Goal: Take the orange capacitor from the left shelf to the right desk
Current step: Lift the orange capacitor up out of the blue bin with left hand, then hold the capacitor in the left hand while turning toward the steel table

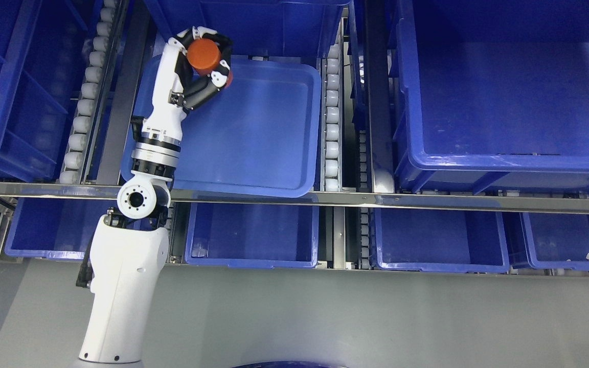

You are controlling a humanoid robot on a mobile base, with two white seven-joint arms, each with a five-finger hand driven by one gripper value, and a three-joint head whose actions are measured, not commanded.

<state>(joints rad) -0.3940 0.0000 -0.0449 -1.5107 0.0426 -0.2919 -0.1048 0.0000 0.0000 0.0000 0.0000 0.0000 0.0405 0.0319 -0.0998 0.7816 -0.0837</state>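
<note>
A: Where's the orange capacitor?

B: Inside the left hand, over the far left corner of the shallow blue tray on the shelf. Its round end faces the camera, so its long axis seems to run toward us.

A: And the fingers?

B: Curled closed around it from both sides. Something orange peeks out just beside them; I can't tell what. The right arm isn't showing, so the left carries it.

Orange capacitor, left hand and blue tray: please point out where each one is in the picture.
orange capacitor (202, 55), head view, on its flat orange top.
left hand (203, 66), head view, on the hand, curled round the capacitor.
blue tray (269, 133), head view, on its bare floor.
</note>
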